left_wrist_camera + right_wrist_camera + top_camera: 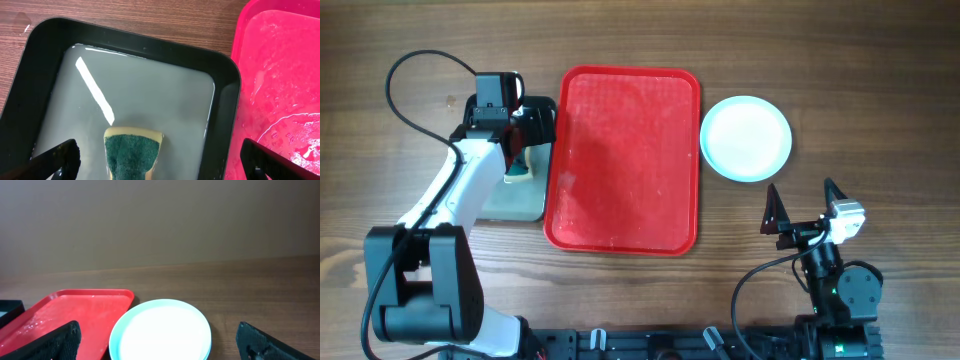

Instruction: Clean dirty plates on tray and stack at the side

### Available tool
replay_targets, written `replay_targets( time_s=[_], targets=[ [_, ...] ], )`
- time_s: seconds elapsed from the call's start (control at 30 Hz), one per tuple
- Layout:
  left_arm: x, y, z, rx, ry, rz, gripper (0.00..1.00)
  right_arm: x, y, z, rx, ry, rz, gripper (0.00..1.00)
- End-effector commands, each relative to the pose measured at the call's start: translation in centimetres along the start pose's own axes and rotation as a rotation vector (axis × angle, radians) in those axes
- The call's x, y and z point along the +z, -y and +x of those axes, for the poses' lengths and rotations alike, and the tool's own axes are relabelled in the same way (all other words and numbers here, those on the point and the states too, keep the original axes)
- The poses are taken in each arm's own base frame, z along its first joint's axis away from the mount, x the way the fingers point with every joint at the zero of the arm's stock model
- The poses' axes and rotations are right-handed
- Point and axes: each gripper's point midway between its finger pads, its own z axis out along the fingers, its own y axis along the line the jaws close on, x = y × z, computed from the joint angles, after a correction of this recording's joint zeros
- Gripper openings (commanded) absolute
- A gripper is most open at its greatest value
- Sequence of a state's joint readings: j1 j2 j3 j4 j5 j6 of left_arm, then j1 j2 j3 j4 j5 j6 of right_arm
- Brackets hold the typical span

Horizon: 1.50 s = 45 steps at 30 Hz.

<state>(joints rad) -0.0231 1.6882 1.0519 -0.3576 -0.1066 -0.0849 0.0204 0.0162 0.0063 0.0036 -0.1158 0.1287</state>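
The red tray (620,160) lies in the middle of the table with nothing on it; its wet surface also shows in the left wrist view (285,75). The plates (747,138), white with pale aqua rims, sit stacked on the wood just right of the tray (70,315), and from the right wrist the plates (160,335) look clean. My right gripper (800,190) hovers open on their near side, apart from them. My left gripper (160,147) is open above a green-topped sponge (132,152), not touching it.
The sponge (520,172) lies in cloudy water in a dark grey metal tray (45,55) against the red tray's left side. The left arm's black cable (405,85) loops over the table's far left.
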Motion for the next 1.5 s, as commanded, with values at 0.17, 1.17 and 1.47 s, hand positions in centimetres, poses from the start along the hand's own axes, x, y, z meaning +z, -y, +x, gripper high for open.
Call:
replay_targets(
  time_s=[0.17, 1.17, 1.47],
  targets=[
    [-3.4, -0.6, -1.7, -0.023, 0.069, -0.004, 1.0, -0.1, -0.2, -0.3, -0.016, 0.014, -0.014, 1.0],
    [-42.9, -5.4, 7.2, -0.1, 0.995, 0.165, 1.0, -0.1, -0.2, -0.3, -0.016, 0.014, -0.014, 1.0],
    [-39.2, -5.6, 11.0, -0.099, 0.952, 0.16, 1.0, -0.1, -0.2, -0.3, -0.016, 0.014, -0.014, 1.0]
  ],
)
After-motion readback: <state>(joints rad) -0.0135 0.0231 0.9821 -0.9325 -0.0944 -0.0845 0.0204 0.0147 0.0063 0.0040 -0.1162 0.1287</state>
